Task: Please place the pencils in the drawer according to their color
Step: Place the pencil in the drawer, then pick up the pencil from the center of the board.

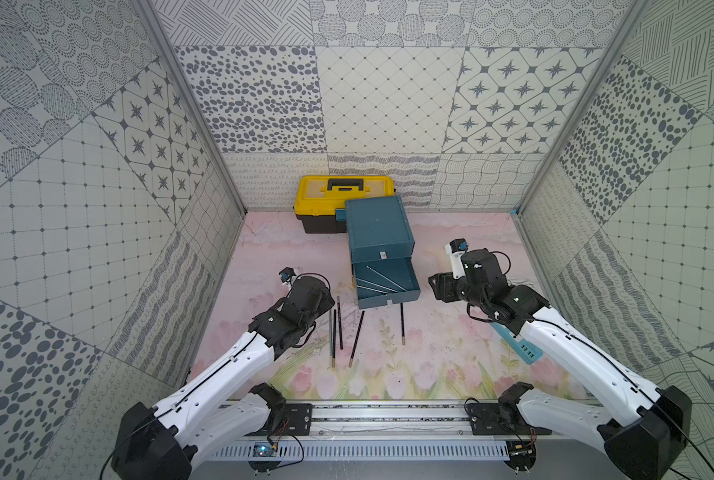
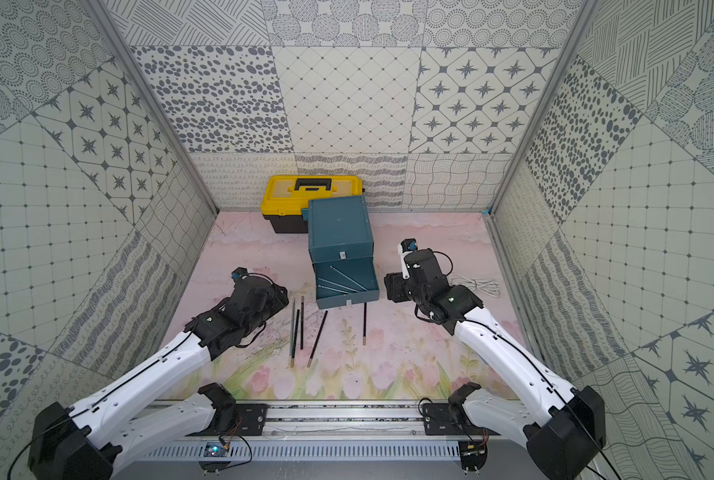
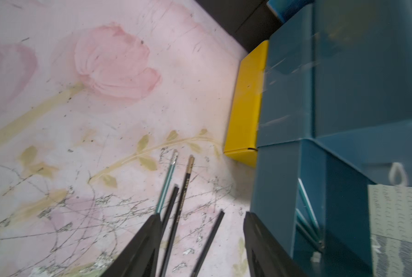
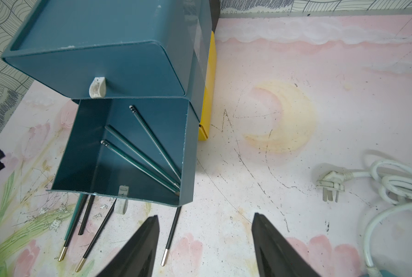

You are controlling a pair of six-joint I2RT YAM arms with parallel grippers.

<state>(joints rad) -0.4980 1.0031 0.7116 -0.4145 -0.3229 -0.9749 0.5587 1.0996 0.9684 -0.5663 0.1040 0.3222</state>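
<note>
Both my left hand (image 3: 201, 215) and right hand (image 4: 206, 215) hang open, empty. The drawer (image 1: 379, 226) has its lower tray (image 4: 152, 197) out, holding three pencils (image 4: 144, 156); others lie on the table (image 1: 430, 365) before it. I can't read the gold lettering on one black pencil (image 3: 182, 191).

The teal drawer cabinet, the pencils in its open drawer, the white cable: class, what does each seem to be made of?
Teal drawer cabinet: probably moulded plastic, semi-gloss; thin walls, rounded corners, soft reflections.
Pencils: likely lacquered wood, with shiny metal ferrules and pale eraser tips.
White cable: flexible plastic or rubber sheath, matt, loosely coiled; dull metal plug prongs.
</note>
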